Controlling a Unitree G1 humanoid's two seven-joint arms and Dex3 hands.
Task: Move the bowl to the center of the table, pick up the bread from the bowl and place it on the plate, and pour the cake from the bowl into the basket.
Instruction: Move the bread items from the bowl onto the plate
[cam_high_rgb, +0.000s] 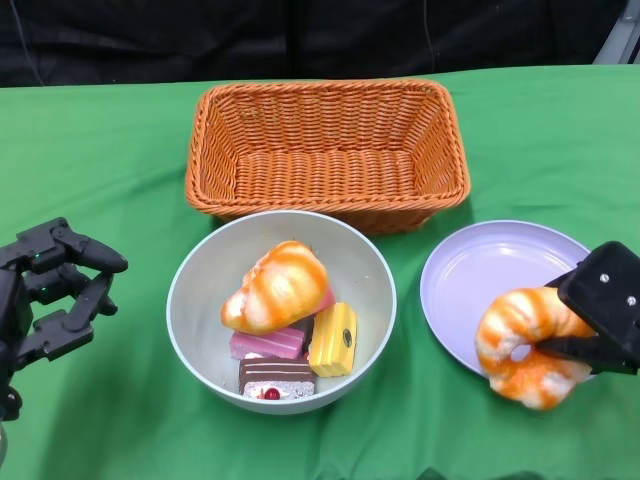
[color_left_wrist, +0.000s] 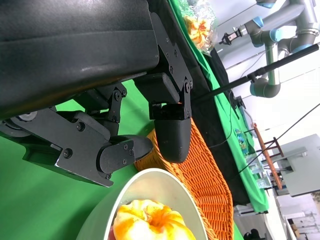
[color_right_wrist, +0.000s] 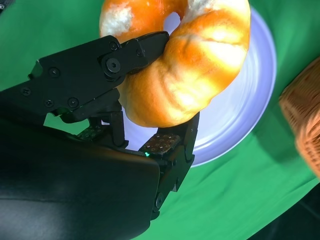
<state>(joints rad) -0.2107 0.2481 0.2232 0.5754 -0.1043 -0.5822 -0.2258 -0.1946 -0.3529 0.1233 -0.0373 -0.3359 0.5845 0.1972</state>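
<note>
Green cloth (cam_high_rgb: 100, 150) covers the whole table, running back to a dark backdrop along the far edge. Beyond that edge the left wrist view shows a bright workshop with grey robot arms (color_left_wrist: 280, 35) and metal frames, well apart from the work.

At the middle of the far edge sits a woven orange basket (cam_high_rgb: 328, 150), holding nothing that shows. Just in front of it, touching or nearly touching its near wall, stands the pale bowl (cam_high_rgb: 281, 310) at the table's centre. Inside lie a golden bread roll (cam_high_rgb: 275, 287), a pink cake slice (cam_high_rgb: 268, 343), a yellow cake (cam_high_rgb: 333, 340) and a brown layered cake with a red cherry (cam_high_rgb: 274, 378). Toward the right edge rests a lavender plate (cam_high_rgb: 490, 280).

Near the left edge, beside the bowl and apart from it, the left hand (cam_high_rgb: 45, 295) hangs with fingers nearly closed, holding nothing. At the near right, the right hand (cam_high_rgb: 600, 315) grips a ring-shaped bread (cam_high_rgb: 525, 345), fingers (color_right_wrist: 132, 55) wrapped over and under it. This bread overlaps the plate's near rim; whether it touches the plate cannot be told.
</note>
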